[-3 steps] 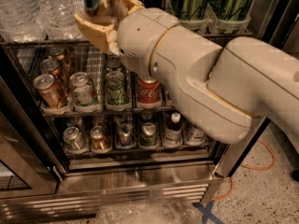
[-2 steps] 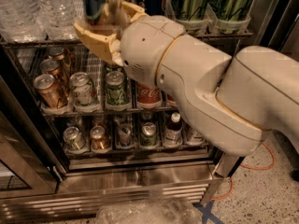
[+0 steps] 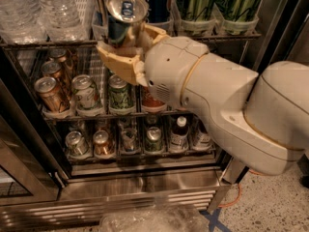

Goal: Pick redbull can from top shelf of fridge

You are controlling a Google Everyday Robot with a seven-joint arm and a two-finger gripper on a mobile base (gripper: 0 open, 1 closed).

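The redbull can [image 3: 126, 6] is a slim can with a silver pull-tab top and a blue and silver side. It tilts towards the camera, in front of the top shelf [image 3: 212, 33]. My gripper [image 3: 129, 45] has tan fingers [image 3: 116, 59] shut around the can's lower body and holds it just off the shelf's front edge. The white arm [image 3: 217, 95] fills the right of the view. The fridge [image 3: 145, 190] stands open with its steel base below.
A dark-blue Pepsi can [image 3: 157, 1] and tall green cans [image 3: 195, 1] stand in white cups on the top shelf. Water bottles [image 3: 58, 6] stand at top left. Short cans [image 3: 87, 93] and small bottles [image 3: 179, 132] fill the lower racks. A dark door frame [image 3: 285, 18] is at right.
The arm has drawn back out of the fridge and to the right with the can in its grip. The can's top now shows fully, in front of the shelf edge.
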